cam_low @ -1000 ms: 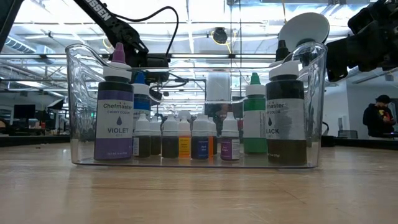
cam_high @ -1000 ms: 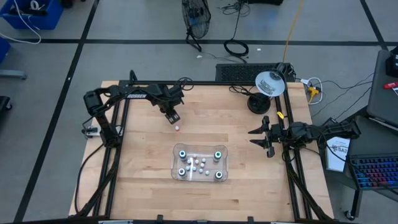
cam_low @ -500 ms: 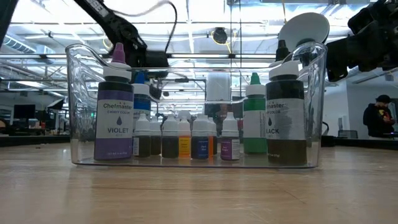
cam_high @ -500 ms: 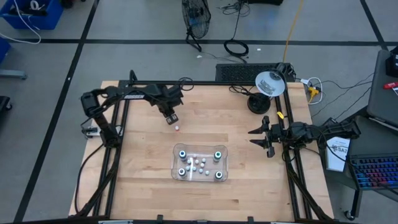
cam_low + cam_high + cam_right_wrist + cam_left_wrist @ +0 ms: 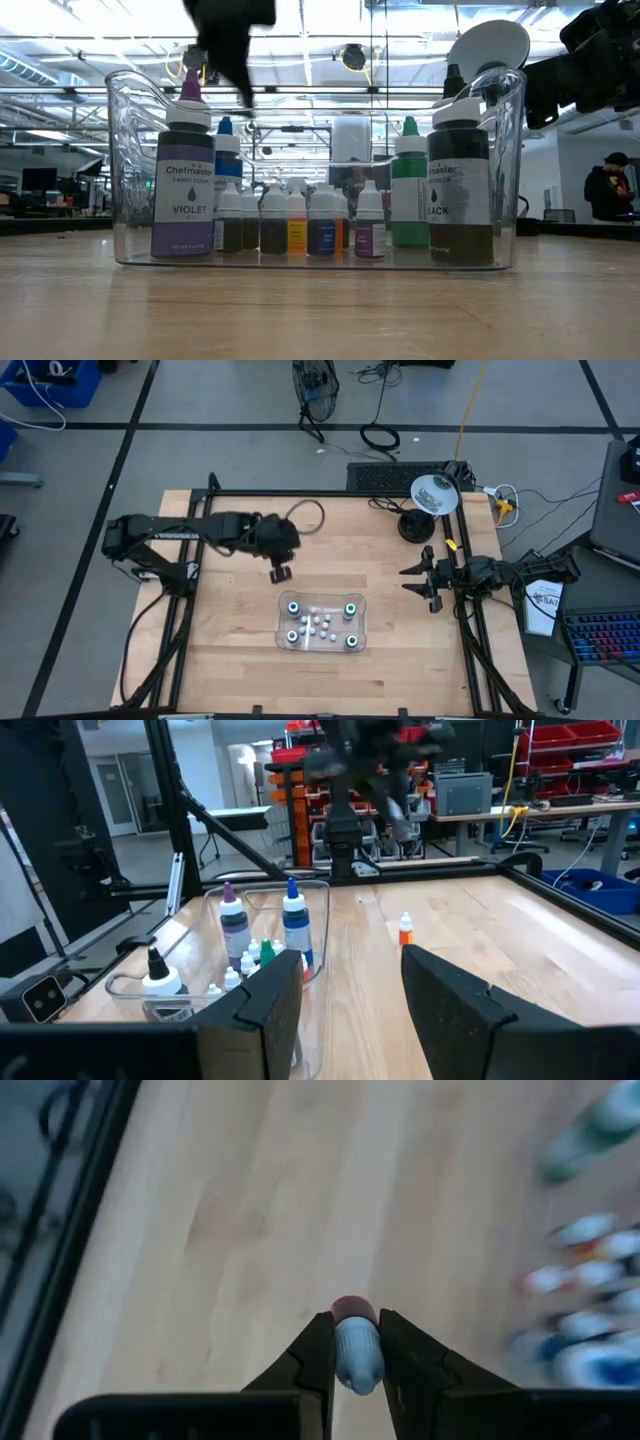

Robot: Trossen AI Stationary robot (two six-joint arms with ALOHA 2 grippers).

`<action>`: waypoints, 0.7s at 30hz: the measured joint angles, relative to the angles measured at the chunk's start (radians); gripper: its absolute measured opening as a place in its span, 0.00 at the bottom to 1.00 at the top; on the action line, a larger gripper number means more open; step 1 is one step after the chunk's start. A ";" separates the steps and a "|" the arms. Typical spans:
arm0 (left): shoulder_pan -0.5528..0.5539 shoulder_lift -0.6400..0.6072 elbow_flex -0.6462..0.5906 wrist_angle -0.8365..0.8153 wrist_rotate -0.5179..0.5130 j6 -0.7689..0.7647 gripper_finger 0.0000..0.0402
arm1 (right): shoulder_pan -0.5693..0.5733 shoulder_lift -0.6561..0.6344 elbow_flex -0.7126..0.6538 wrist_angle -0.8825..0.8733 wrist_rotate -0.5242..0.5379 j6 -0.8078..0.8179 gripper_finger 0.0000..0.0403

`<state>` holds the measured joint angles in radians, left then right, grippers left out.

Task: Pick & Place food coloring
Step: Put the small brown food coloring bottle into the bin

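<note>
A light wooden table (image 5: 330,670) is standing on a grey floor (image 5: 220,450) crossed by dark lines. A fan (image 5: 313,385) and coiled cables (image 5: 380,436) are lying beyond its far edge. A keyboard (image 5: 600,635) is sitting at the right. Ceiling lights (image 5: 320,45) are glowing over the room.

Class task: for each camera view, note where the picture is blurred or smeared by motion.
Left wrist view: bottles in the tray smear; the small bottle in the left gripper stays sharp. Low view: the dark arm blurs. Right wrist view: the far arm blurs. High view: the left arm blurs.
</note>
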<state>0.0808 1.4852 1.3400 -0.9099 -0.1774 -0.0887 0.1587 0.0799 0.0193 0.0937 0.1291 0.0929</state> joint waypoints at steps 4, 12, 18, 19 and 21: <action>-0.139 0.092 0.134 -0.010 -0.028 -0.011 0.15 | 0.000 0.000 0.000 0.000 0.000 0.000 0.40; -0.320 0.373 0.338 -0.083 -0.019 0.203 0.15 | 0.000 0.000 0.000 0.003 0.000 0.000 0.40; -0.305 0.513 0.355 -0.060 0.023 0.254 0.15 | 0.000 0.000 0.000 0.003 0.000 0.000 0.40; -0.300 0.532 0.355 -0.056 0.030 0.252 0.15 | 0.000 0.000 0.000 0.003 0.000 0.000 0.40; -0.287 0.563 0.355 -0.045 0.051 0.246 0.15 | 0.000 0.000 0.000 0.002 0.000 0.000 0.40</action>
<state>-0.2065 2.0484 1.6951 -0.9549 -0.1263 0.1574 0.1585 0.0799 0.0193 0.0958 0.1291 0.0929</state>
